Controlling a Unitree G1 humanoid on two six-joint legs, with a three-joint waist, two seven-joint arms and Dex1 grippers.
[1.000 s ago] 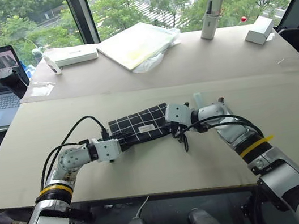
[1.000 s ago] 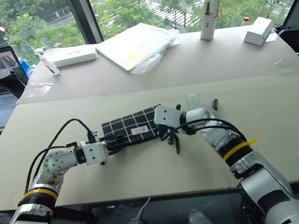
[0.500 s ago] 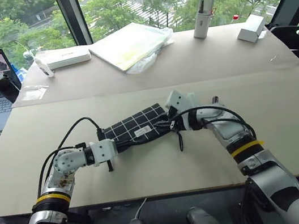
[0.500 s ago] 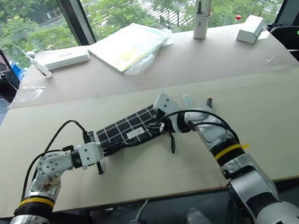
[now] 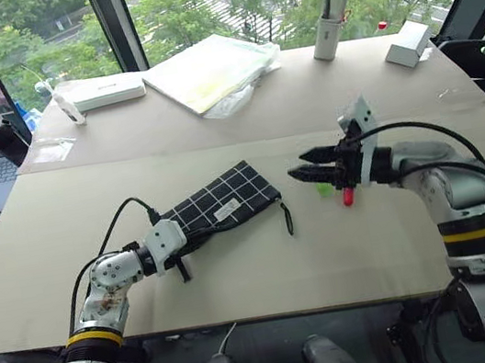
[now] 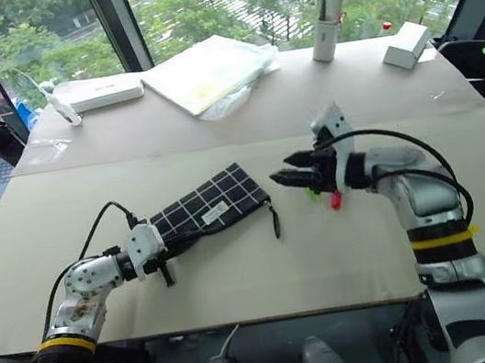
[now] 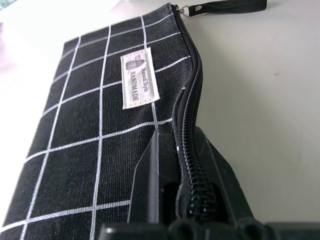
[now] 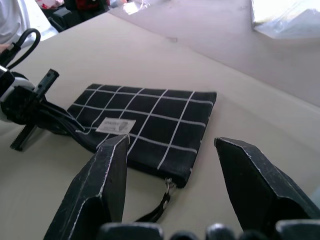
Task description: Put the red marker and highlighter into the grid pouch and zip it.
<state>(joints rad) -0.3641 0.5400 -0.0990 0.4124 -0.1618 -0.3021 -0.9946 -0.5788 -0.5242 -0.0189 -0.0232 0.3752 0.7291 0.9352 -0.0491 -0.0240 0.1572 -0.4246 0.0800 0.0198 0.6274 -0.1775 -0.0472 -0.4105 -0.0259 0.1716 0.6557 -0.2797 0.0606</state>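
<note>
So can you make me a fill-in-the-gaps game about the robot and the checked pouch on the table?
1. The flat black fabric pouch with white grid lines has its zipper end pinched by the ___ gripper.
2. The right gripper hangs above the table with its black fingers ___.
3. The marker's cap showing under the right gripper is ___.
4. The pouch's small label is ___.

Missing words: left; open; red; white
</note>
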